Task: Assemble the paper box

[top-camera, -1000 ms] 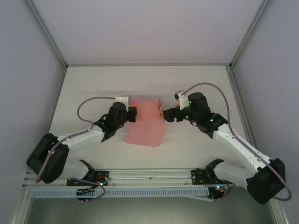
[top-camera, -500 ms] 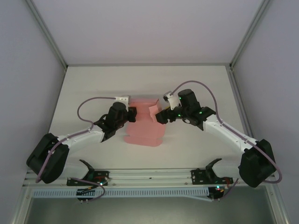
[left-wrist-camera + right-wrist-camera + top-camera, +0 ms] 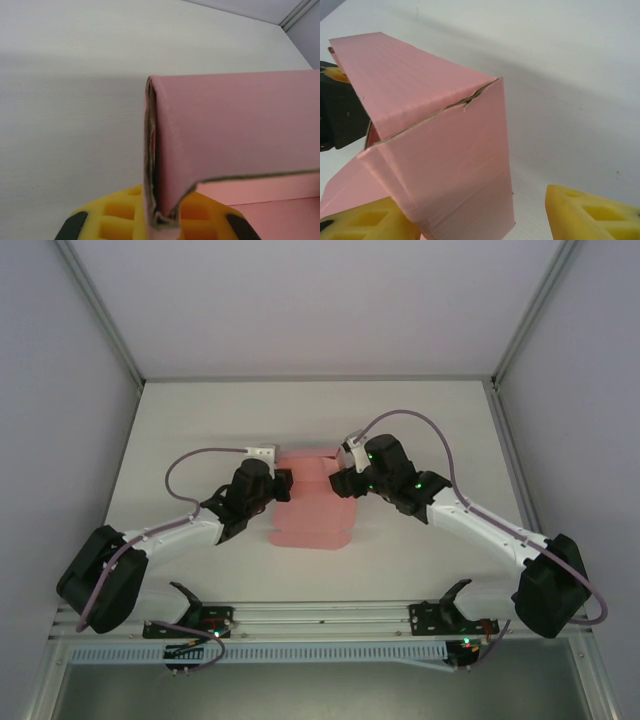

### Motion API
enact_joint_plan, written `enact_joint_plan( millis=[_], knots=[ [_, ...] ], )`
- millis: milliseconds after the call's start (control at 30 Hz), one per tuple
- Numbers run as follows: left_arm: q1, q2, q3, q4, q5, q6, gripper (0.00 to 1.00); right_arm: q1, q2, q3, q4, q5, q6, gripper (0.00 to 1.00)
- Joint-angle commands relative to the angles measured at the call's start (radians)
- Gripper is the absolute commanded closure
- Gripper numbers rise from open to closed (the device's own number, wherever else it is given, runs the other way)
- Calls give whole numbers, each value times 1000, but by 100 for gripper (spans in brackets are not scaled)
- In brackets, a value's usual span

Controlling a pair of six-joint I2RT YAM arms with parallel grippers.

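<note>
Both arms are angling inward from the near edge of the desk [image 3: 200,420]. The left gripper [image 3: 284,486] is pinching the folded left edge of the paper box [image 3: 310,512], which is lying mid-desk. The right gripper [image 3: 340,481] is straddling the box's raised right flap, jaws standing apart.

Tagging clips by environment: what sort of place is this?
Probably a lab robot cell, not a home or factory floor: a white table boxed in by plain walls and aluminium frame posts, with a left arm and right arm bolted to a rail at its near edge, working a pink paper box.
</note>
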Motion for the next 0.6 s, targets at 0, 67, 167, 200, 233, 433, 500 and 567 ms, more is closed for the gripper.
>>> enact_joint_plan(
  millis=[0, 67, 167, 200, 233, 433, 500, 567],
  knots=[
    [-6, -5, 16, 0, 11, -7, 100, 6, -4, 30, 32, 25, 28, 35],
    [-6, -5, 16, -1, 8, -11, 100, 8, 4, 28, 44, -40, 43, 35],
    [-6, -6, 17, -1, 4, -18, 100, 18, 26, 27, 51, -141, 59, 36],
    [-5, -7, 17, -3, 2, -17, 100, 26, 32, 27, 49, -135, 59, 36],
    [-6, -6, 18, -1, 2, -16, 100, 36, 36, 27, 43, -110, 58, 37],
    [-8, -3, 22, -6, 3, -21, 100, 59, 78, 42, 17, 157, 105, 59],
    [-7, -3, 26, -12, 2, -34, 100, 69, 100, 49, 8, 302, 143, 67],
    [-15, -3, 32, -24, -15, -53, 100, 76, 133, 63, -12, 449, 181, 78]
  ],
)
